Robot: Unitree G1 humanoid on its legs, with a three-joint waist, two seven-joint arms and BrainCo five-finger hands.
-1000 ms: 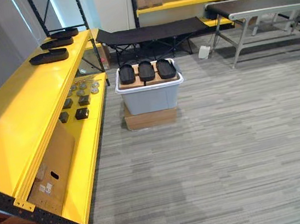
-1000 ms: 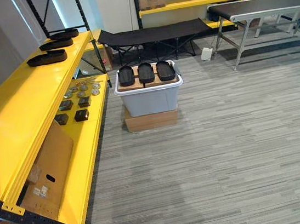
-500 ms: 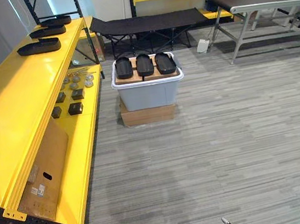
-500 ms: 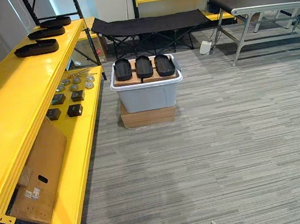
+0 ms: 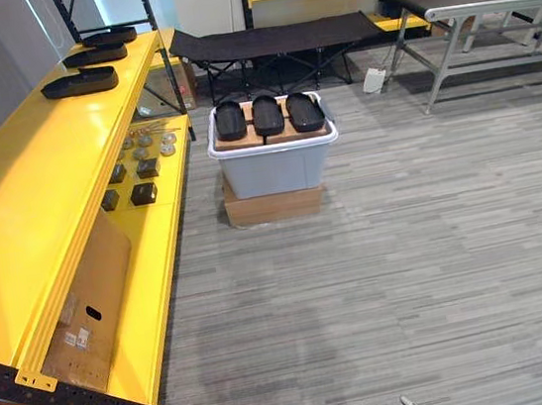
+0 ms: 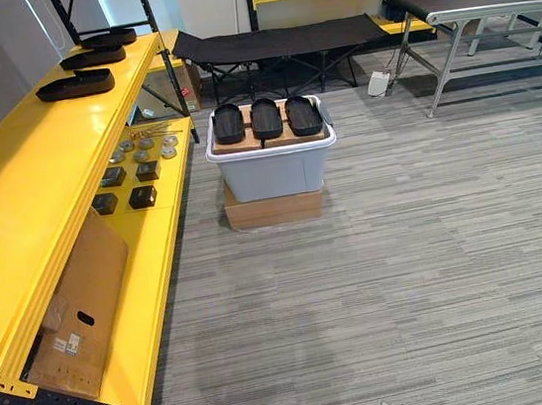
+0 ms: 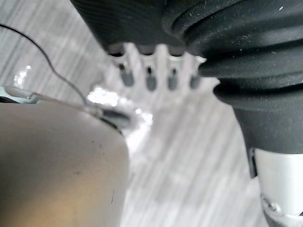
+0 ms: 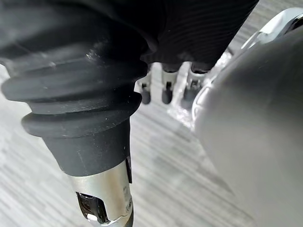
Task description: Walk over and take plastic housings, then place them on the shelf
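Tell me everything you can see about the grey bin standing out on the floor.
The grey bin looks like plastic, box-shaped with a paler rim and walls tapering downward. It stands upright on a flat cardboard box on the striped grey floor, beside the yellow shelf but apart from it. A brown board covers its top, carrying three black plastic housings side by side.

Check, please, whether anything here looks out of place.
Only the flat cardboard leans tilted low in the yellow shelf; the three black housings lie in a tidy row on the grey bin.
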